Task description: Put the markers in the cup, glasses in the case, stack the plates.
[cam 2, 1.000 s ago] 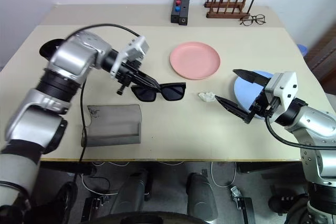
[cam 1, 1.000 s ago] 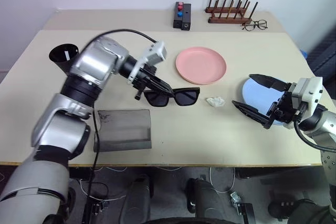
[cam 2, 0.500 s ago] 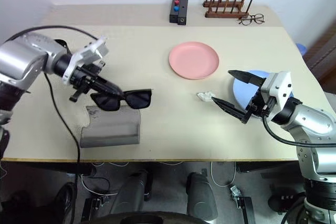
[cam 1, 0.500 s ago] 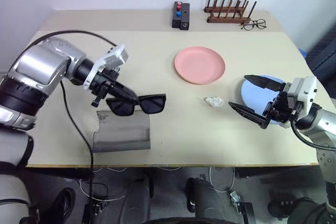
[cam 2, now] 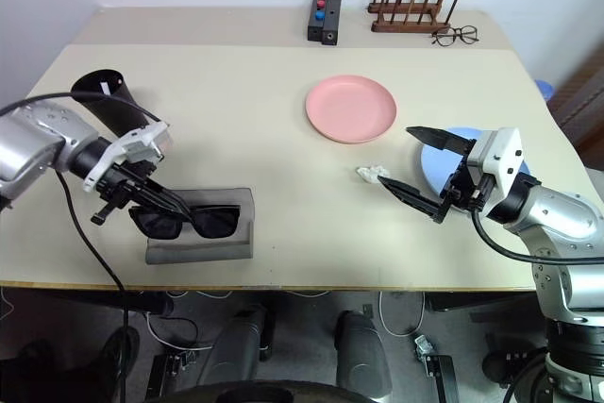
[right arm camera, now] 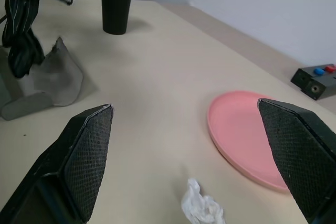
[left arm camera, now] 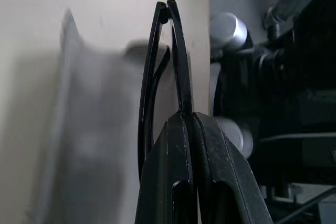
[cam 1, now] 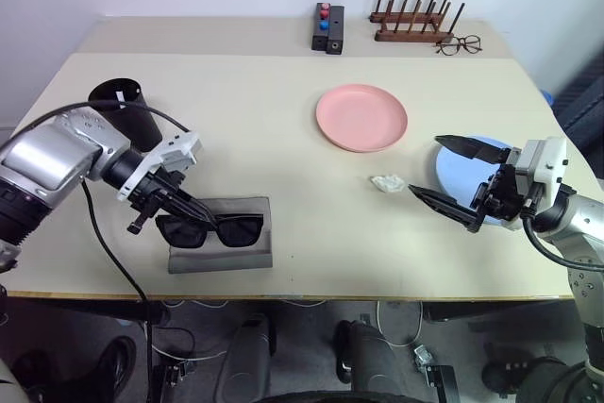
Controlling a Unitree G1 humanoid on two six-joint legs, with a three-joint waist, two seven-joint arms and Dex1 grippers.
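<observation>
While the left gripper pinches black dark-lensed glasses over the grey case, the right gripper hangs spread above the beige table.

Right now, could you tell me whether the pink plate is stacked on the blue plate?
No, the pink plate lies alone mid-table, apart from the blue plate near the right pincer.

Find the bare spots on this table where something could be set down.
Free: between cup and pink plate; between case and tissue. Crowded: the blue plate by the right gripper, and the rack corner.
</observation>
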